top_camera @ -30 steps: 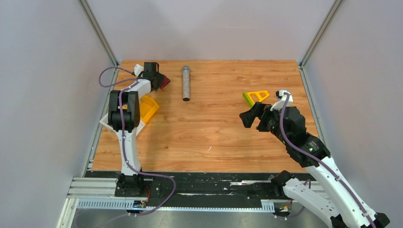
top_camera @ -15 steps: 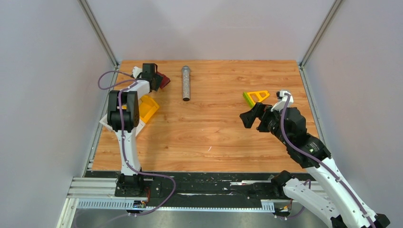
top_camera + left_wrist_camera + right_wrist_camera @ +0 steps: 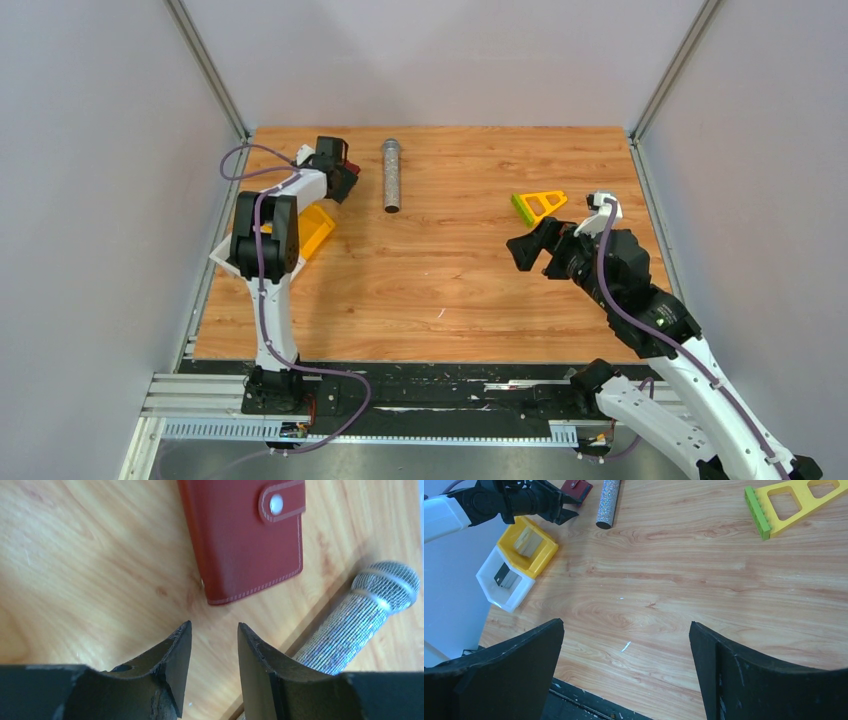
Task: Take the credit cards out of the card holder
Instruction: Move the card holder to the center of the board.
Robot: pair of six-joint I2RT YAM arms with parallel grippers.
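Your left tool (image 3: 214, 627) hangs slightly apart, empty, just short of the shut dark-red snap-tab card holder (image 3: 245, 540), upper left of the top view; your right tool (image 3: 626, 625) is wide apart, empty. What looks like the tan-gold flat card (image 3: 528, 540) sits in the yellow plastic tray (image 3: 549, 551) and the dark flat card (image 3: 503, 575) in the white plastic tray (image 3: 516, 600). Removal seems done, but likely close the left tool again near the card holder.

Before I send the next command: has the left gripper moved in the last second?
Yes. In the top view the left gripper has shifted right, closer to the metal cylinder, which has stayed put.
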